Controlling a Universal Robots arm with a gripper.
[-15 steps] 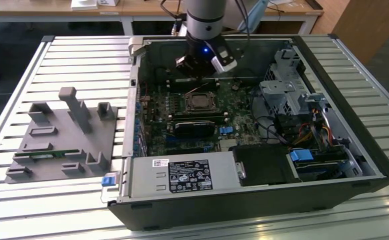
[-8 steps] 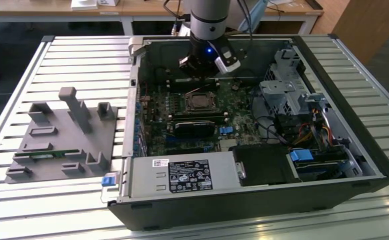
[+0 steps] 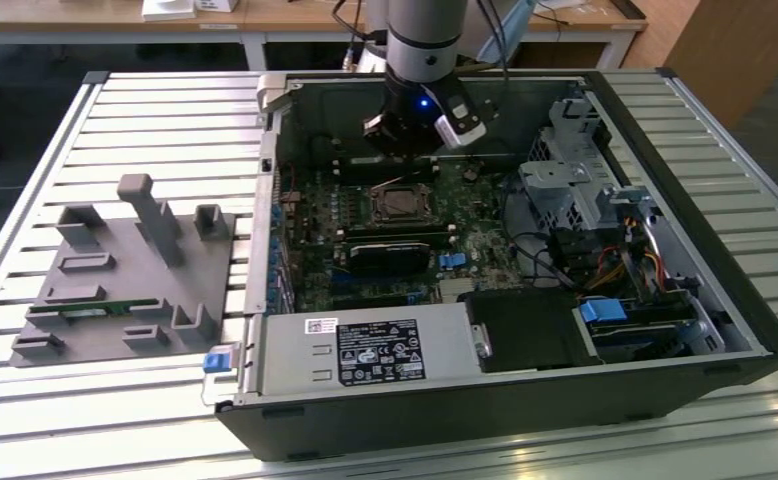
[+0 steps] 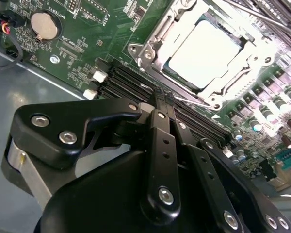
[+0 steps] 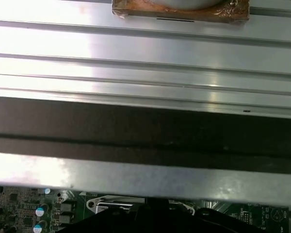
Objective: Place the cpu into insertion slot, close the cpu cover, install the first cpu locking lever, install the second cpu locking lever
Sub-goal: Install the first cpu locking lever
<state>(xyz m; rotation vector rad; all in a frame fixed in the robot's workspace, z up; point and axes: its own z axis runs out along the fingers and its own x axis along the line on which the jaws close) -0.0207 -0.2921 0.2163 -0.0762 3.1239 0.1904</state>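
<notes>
Inside an open desktop computer case (image 3: 656, 330) lying on a slatted aluminium table (image 3: 162, 110), the arm's gripper (image 4: 161, 97) hung low over the motherboard (image 3: 362, 215), just beside the processor socket. In the second wrist view its black fingers (image 4: 157, 131) were drawn together with nothing between them, their tips poised over the dark memory slots (image 4: 121, 82) at the socket's edge.

The cpu (image 4: 203, 53) already lay in its insertion slot, its pale metal top glaring under the light, and the cpu cover (image 4: 155, 41) — a thin silver frame — appeared folded down flat around it. A slim wire locking lever (image 4: 191, 102) ran along the socket's near edge, close to the fingertips; whether it was latched could not be told. In the exterior view the socket sat as a small dark square (image 3: 397, 204) just below the arm's wrist, with a grey parts fixture (image 3: 129, 270) standing well apart on the table to the exterior view's left.

The risks from here lay in the tight quarters. A fingertip pressing slightly off the thin lever could slide onto the memory slots or the small capacitors (image 4: 262, 114) beyond the socket and damage them — and a lever forced down while the cover sat unevenly could load the chip crookedly against the socket's contacts.
</notes>
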